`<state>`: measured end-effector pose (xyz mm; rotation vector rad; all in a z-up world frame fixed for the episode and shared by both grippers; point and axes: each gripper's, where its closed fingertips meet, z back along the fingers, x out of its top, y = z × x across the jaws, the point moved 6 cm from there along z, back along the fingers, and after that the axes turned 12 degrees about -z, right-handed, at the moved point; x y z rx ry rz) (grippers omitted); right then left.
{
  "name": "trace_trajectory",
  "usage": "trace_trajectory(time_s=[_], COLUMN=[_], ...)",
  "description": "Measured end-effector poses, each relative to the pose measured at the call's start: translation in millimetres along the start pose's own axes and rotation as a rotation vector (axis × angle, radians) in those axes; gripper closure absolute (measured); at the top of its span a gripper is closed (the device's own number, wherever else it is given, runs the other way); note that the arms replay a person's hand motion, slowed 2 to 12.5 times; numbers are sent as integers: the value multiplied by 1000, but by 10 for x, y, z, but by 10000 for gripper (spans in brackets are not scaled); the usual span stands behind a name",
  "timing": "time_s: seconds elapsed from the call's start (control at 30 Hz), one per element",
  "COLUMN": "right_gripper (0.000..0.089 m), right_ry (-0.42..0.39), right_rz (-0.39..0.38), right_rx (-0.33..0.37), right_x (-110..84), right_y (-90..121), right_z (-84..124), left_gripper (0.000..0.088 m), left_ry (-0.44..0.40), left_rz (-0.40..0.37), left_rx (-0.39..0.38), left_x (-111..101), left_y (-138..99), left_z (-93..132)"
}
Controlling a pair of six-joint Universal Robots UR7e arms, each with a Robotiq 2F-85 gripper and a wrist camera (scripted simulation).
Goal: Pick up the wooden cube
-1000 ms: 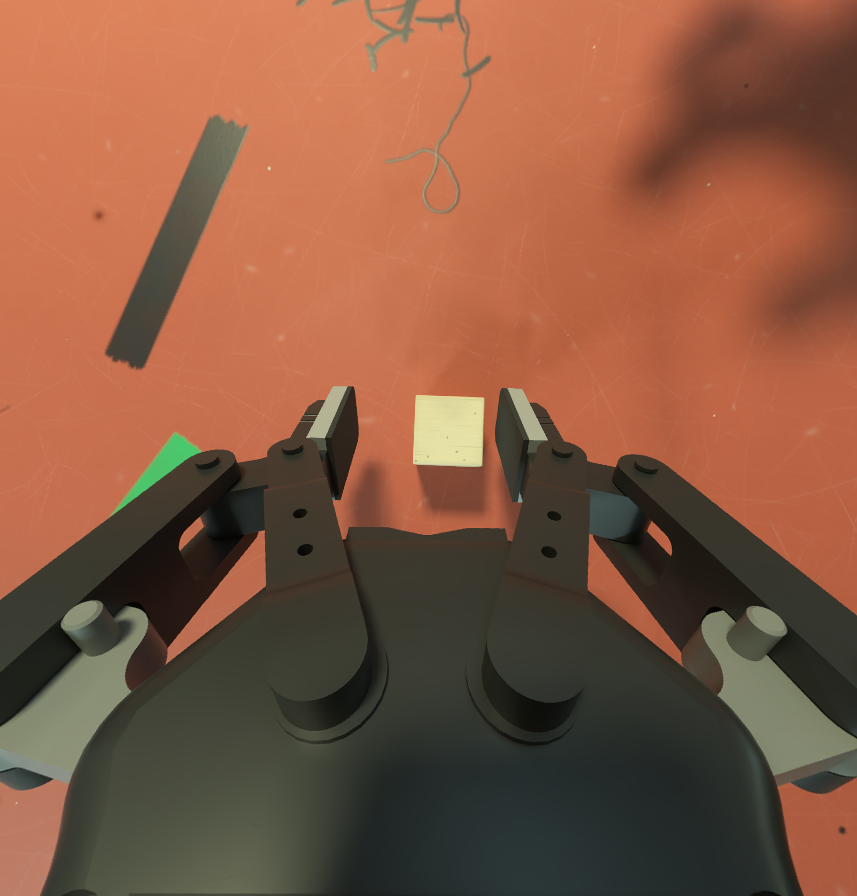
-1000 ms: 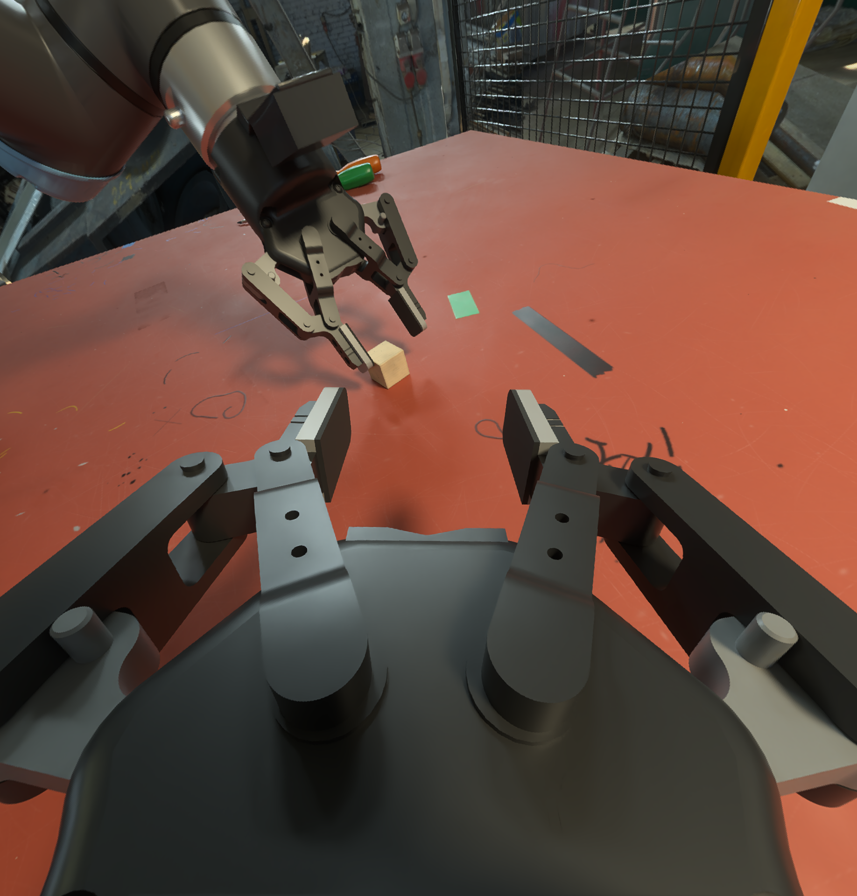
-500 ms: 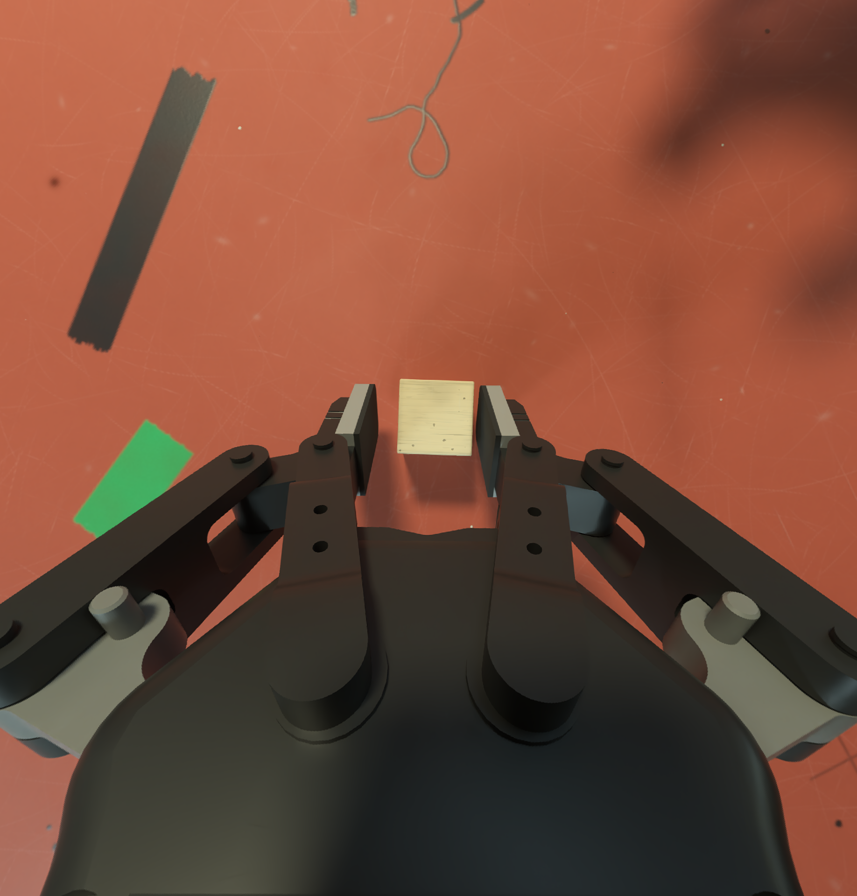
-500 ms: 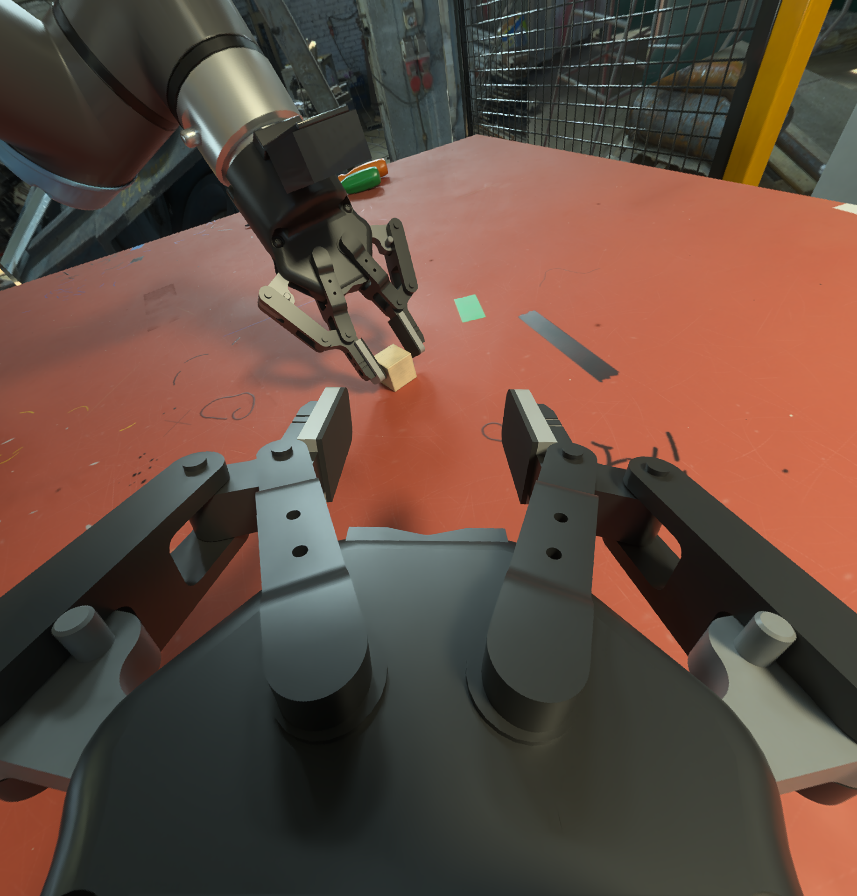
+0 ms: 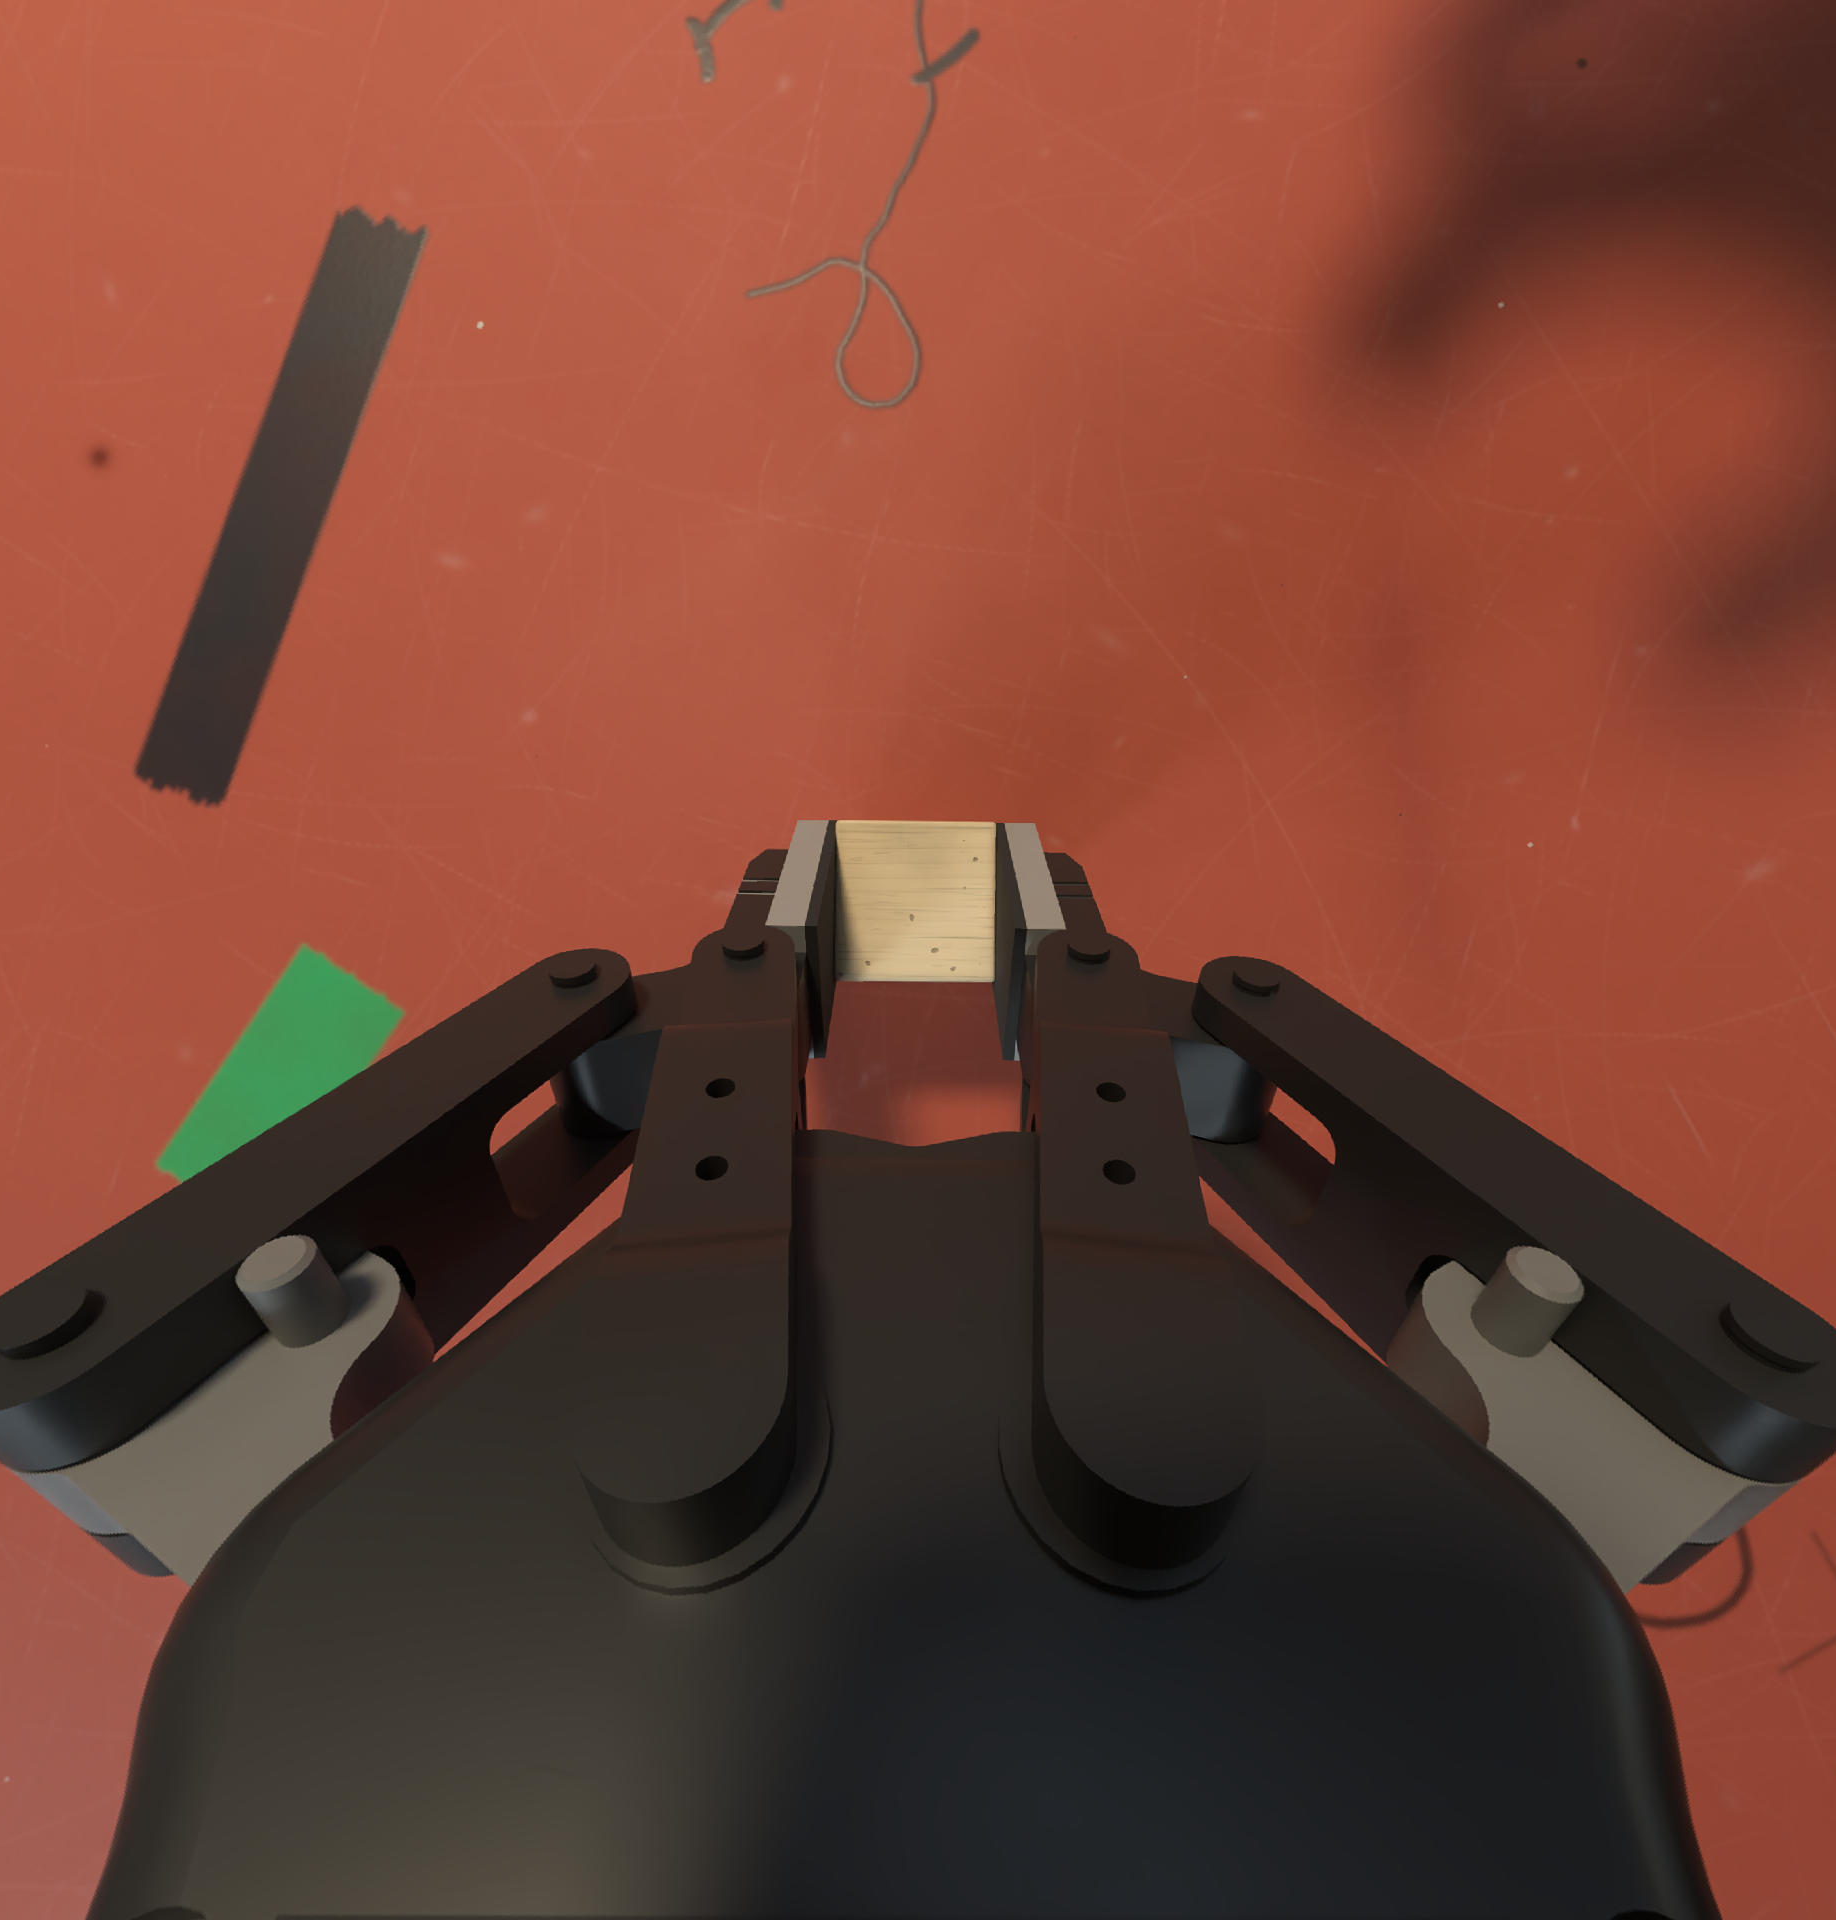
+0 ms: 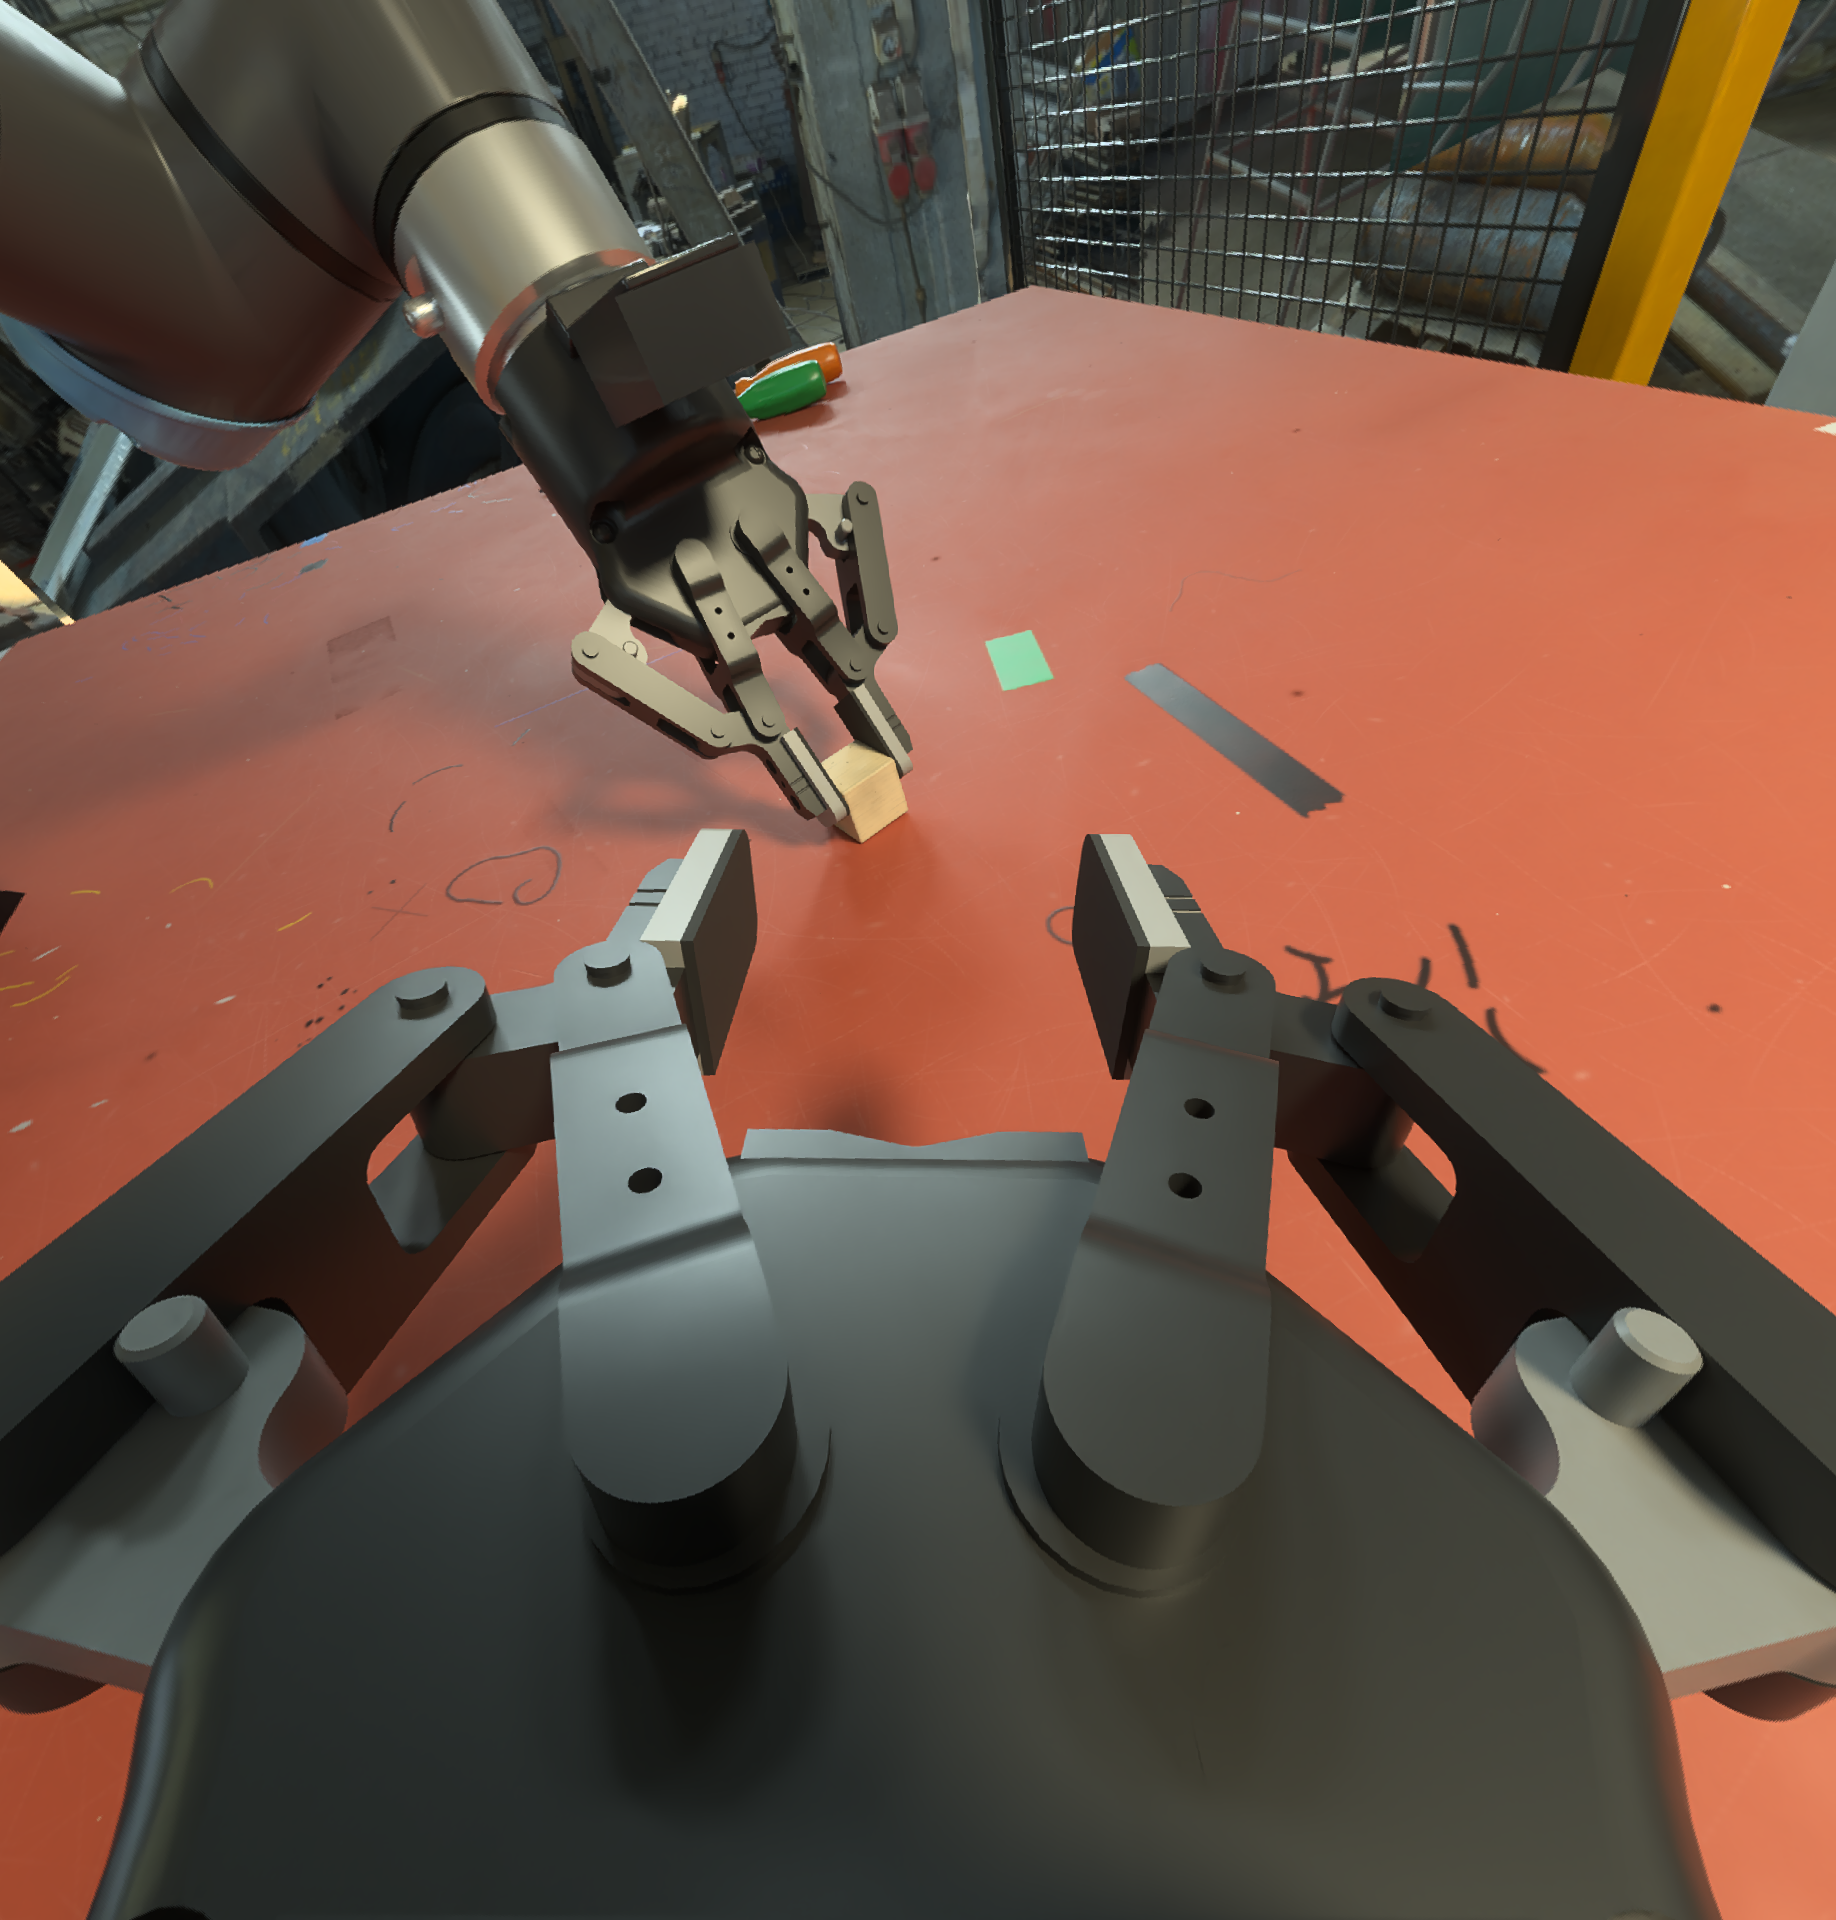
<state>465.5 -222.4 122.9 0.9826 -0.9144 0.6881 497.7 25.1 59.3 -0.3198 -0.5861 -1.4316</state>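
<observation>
The wooden cube (image 5: pixel 915 900) is pale, small and square. It sits between the two pads of my left gripper (image 5: pixel 915 914), which is shut on it, both pads touching its sides. In the right wrist view the cube (image 6: pixel 868 798) rests at the red table surface (image 6: pixel 1309 499) with the left gripper (image 6: pixel 854 769) clamped round it from above. My right gripper (image 6: pixel 914 935) is open and empty, hovering over the table a short way in front of the cube.
A black tape strip (image 5: pixel 282 509) and a green patch (image 5: pixel 288 1060) lie flat on the table left of the cube; they also show in the right wrist view, strip (image 6: pixel 1234 740) and patch (image 6: pixel 1018 660). A green and orange tool (image 6: pixel 789 382) lies near the far edge. A wire fence (image 6: pixel 1257 156) stands behind.
My left gripper has closed from wide open onto the cube, now pinched between its pads. My right gripper has stayed open and almost still.
</observation>
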Motion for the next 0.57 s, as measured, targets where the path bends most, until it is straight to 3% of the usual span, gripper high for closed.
trace_trajectory(time_s=[0.23,0.57], right_gripper=[336,342], right_ry=[18,64], right_rz=[-19,-57], right_rx=[0,-19], right_x=[-27,-92], right_y=[-12,-44], right_z=[-30,-71], left_gripper=[628,628], left_ry=[-11,-73], left_rz=[-50,-182], left_rx=[14,129], left_x=[14,151], left_y=[-5,73], left_z=[-1,94])
